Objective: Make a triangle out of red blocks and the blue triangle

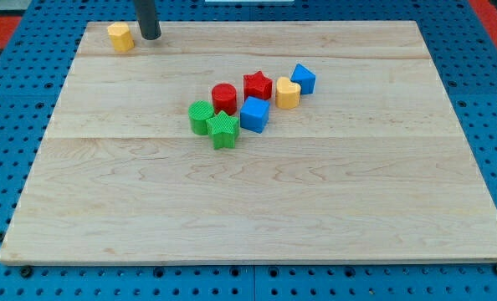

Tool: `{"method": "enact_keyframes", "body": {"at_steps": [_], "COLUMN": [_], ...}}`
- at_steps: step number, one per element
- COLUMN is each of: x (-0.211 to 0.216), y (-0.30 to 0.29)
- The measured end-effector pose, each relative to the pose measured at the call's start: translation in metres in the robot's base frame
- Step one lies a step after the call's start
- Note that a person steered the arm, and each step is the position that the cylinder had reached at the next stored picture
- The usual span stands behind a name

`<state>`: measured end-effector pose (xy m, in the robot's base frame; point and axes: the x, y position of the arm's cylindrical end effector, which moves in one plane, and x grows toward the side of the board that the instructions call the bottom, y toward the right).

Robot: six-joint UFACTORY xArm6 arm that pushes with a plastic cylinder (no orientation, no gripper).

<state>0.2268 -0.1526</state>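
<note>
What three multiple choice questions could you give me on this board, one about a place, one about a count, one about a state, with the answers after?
1. Where is my tip?
A. the view's top left, beside the lone yellow block
B. among the central blocks
C. the view's bottom right

2. How many red blocks?
A. one
B. two
C. four

3. The lone yellow block is:
A. stacked on a green block
B. apart from the cluster
C. off the board

Answers:
1 A, the rod ends just right of that block.
2 B, the red cylinder and the red star.
3 B, it sits alone near the board's top-left corner.
</note>
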Motion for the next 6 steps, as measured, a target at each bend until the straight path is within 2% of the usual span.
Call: {"method": "enact_keyframes", "body": {"at_steps": [1, 2, 3, 5, 6], "x": [0.014, 0.056, 0.094, 0.182, 0.218], "y": [0.114, 0.222, 0.159, 0.207, 0.179]}}
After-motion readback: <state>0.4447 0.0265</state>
